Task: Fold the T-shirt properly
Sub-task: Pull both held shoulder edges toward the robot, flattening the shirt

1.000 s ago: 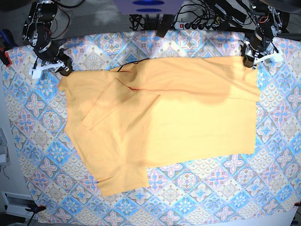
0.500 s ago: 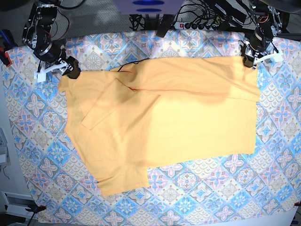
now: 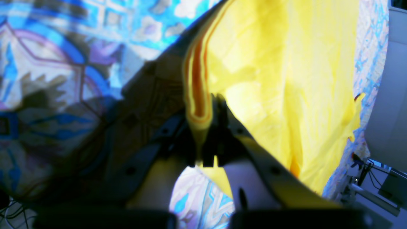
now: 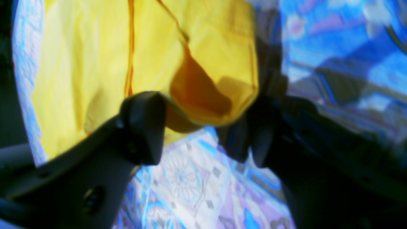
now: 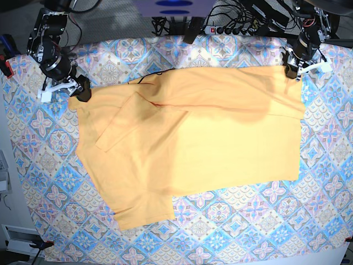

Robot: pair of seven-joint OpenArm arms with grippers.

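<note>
Base view: T-shirt (image 5: 187,143) spread flat across the patterned tablecloth (image 5: 265,221) on the desk, one sleeve folded in over the chest at upper left, a flap of hem reaching toward the near edge at lower left. Left gripper (image 5: 291,70) down at the shirt's far corner on this view's right, jaws together on the fabric edge. Right gripper (image 5: 74,91) at the opposite far corner on this view's left, just beside the shirt's edge. Power strip (image 5: 229,28) and cables beyond the cloth at the far side.

Left wrist view: left gripper (image 3: 203,133) clamped shut on a bunched fold of the T-shirt (image 3: 286,79), orange seam lines running up from between the jaws. Yellow fabric stretching away to the right, tablecloth (image 3: 47,63) in blue and purple to the left and below.

Right wrist view: right gripper (image 4: 203,133) with jaws wide apart, one finger (image 4: 143,127) resting against the yellow fabric, the other dark and off to the right over the cloth. Rounded corner of the T-shirt (image 4: 206,79) hanging into the gap between them, not pinched. Tablecloth (image 4: 190,184) visible underneath.
</note>
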